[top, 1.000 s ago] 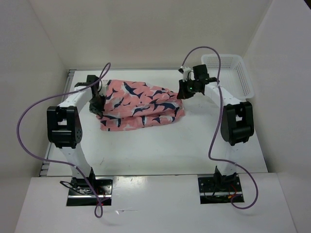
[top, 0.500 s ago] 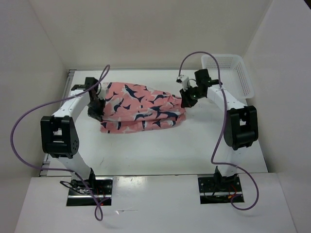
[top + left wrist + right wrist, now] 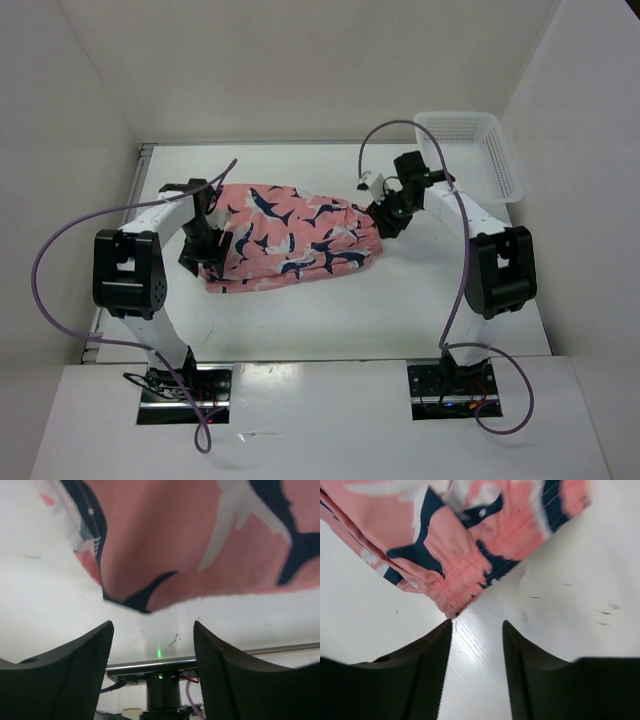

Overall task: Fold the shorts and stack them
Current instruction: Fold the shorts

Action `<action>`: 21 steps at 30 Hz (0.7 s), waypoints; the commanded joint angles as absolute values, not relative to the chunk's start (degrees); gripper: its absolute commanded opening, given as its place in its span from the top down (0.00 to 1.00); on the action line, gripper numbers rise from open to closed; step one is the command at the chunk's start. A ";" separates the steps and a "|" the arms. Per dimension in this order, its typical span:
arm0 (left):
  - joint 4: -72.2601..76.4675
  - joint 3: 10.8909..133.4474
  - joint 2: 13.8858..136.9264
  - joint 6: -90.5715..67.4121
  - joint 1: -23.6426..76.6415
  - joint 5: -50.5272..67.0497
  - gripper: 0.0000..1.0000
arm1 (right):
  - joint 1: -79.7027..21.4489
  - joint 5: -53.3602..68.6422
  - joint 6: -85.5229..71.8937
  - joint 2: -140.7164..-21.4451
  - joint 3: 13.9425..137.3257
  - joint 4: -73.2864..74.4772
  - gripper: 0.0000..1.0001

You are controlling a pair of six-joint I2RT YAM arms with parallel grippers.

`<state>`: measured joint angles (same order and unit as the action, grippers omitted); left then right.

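High rear overview, two close wrist views (shorts (image 3: 290, 235) in all)

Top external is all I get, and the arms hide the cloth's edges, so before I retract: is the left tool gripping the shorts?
Observer: No. The left wrist view shows the left tool open, a corner of the shorts just beyond its fingertips, nothing between them.
Operator: And the right?
Observer: The right tool is open too; the gathered waistband lies just past its tips, ungripped.

Robotics lab cell, white panel walls (image 3: 300, 70) around a white tabletop (image 3: 330, 310), purple cables (image 3: 36, 270), bolted base plates (image 3: 160, 392) at 6 o'clock.
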<state>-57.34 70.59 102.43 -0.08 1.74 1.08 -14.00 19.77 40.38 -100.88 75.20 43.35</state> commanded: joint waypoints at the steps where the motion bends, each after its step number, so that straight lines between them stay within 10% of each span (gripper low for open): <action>1: -63.97 76.63 94.76 0.00 1.14 4.04 0.26 | -13.89 20.99 38.77 -94.75 85.74 43.68 0.52; 11: -50.74 85.85 102.96 0.00 2.37 6.06 0.15 | -34.08 21.08 29.29 -100.45 87.28 28.93 0.99; 21: -43.68 98.88 119.26 0.00 5.00 13.10 0.16 | -37.96 20.92 28.38 -115.40 90.54 20.39 1.00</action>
